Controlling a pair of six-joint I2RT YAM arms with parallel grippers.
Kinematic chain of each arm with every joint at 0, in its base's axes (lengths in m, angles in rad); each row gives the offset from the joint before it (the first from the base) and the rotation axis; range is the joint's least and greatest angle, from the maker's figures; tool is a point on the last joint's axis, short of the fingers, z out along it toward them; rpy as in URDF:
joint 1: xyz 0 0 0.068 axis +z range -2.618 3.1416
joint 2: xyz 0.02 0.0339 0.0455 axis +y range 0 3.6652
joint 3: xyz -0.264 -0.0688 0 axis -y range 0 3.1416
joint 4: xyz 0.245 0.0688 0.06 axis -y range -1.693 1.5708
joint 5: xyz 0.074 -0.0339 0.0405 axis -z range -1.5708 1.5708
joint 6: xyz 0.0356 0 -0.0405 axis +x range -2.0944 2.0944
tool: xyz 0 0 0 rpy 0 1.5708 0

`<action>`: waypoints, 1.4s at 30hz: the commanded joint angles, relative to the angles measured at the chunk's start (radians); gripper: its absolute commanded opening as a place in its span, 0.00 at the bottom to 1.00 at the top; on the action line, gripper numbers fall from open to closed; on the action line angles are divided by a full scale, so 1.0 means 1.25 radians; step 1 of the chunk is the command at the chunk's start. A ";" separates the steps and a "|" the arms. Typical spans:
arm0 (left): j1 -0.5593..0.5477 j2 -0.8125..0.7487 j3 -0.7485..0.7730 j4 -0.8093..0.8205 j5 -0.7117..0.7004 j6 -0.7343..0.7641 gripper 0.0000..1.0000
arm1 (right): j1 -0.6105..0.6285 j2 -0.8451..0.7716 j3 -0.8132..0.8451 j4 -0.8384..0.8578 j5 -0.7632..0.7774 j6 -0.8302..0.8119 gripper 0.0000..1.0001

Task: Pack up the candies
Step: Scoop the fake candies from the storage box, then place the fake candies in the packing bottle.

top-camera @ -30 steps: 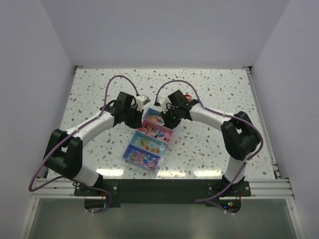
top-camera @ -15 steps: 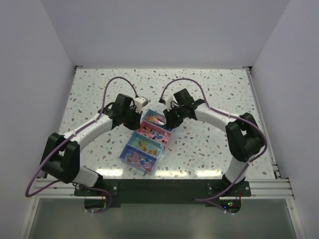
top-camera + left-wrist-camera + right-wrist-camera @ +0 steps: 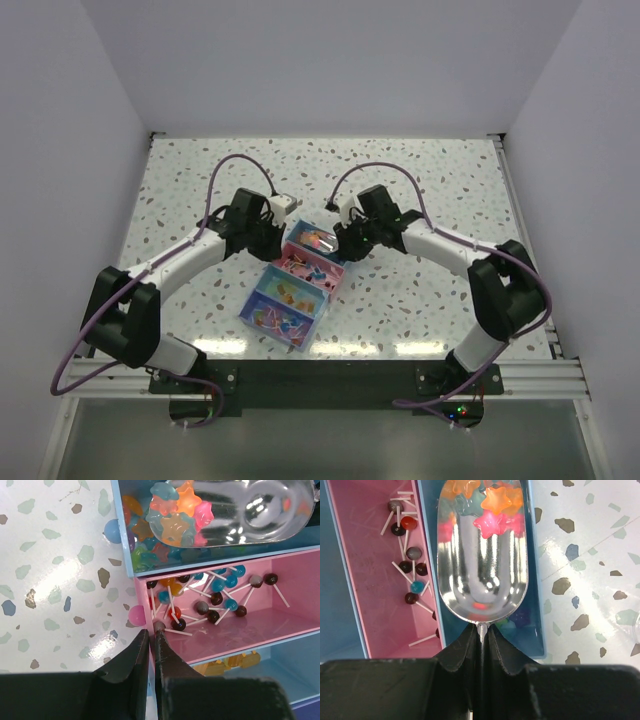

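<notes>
Just ahead of right gripper (image 3: 481, 630): scoop (image 3: 482, 565), thin handle pinched between closed jaws. Candies (image 3: 495, 502) heaped at scoop's far end, above blue bay of tray (image 3: 426, 555). Left gripper (image 3: 152, 636) clamped on tray wall, lollipops (image 3: 215, 600) just beyond tips.

Risks judged:
- handle twisted in grip, load spilled onto table (image 3: 580, 555)
- scoop tipped off-centre, stars dropped among lollipops
- left pinch slipped, tray dragged

We note the candies (image 3: 172, 522): star-shaped, orange, pink and teal, some heaped in the scoop (image 3: 482, 575) over the tray's (image 3: 280, 625) end blue compartment, more loose beneath. Small round lollipops (image 3: 215, 600) lie scattered in the adjoining pink compartment.
</notes>
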 commanded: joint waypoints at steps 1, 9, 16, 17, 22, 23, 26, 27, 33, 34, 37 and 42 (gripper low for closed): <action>-0.004 0.001 0.029 0.012 -0.008 0.012 0.00 | -0.003 -0.039 -0.022 0.055 0.009 0.006 0.00; -0.004 -0.010 0.037 0.017 -0.030 -0.025 0.08 | -0.001 -0.075 -0.045 0.074 0.025 0.001 0.00; 0.004 -0.028 0.040 0.031 -0.043 -0.042 0.17 | -0.003 -0.094 -0.053 0.072 0.025 -0.004 0.00; 0.009 -0.029 0.043 0.031 -0.041 -0.045 0.19 | -0.001 -0.096 -0.056 0.074 0.024 -0.005 0.00; 0.028 -0.055 0.037 0.050 -0.045 -0.064 0.31 | -0.001 -0.118 -0.064 0.074 0.024 -0.007 0.00; 0.037 -0.064 0.028 0.067 -0.044 -0.067 0.35 | 0.000 -0.120 -0.064 0.072 0.026 -0.009 0.00; 0.056 -0.093 0.012 0.099 -0.029 -0.080 0.42 | -0.001 -0.127 -0.064 0.066 0.019 -0.014 0.00; 0.060 -0.106 0.011 0.105 -0.026 -0.081 0.43 | -0.001 -0.131 -0.064 0.066 0.018 -0.015 0.00; 0.087 -0.154 -0.010 0.154 -0.023 -0.107 0.51 | -0.001 -0.157 -0.066 0.071 -0.001 -0.022 0.00; 0.092 -0.159 -0.014 0.165 -0.024 -0.117 0.52 | -0.001 -0.161 -0.067 0.071 -0.005 -0.022 0.00; 0.115 -0.172 -0.022 0.177 -0.024 -0.134 0.52 | -0.001 -0.185 -0.080 0.081 -0.018 -0.026 0.00; 0.149 -0.181 -0.041 0.214 -0.016 -0.166 0.52 | -0.001 -0.206 -0.119 0.162 -0.029 -0.013 0.00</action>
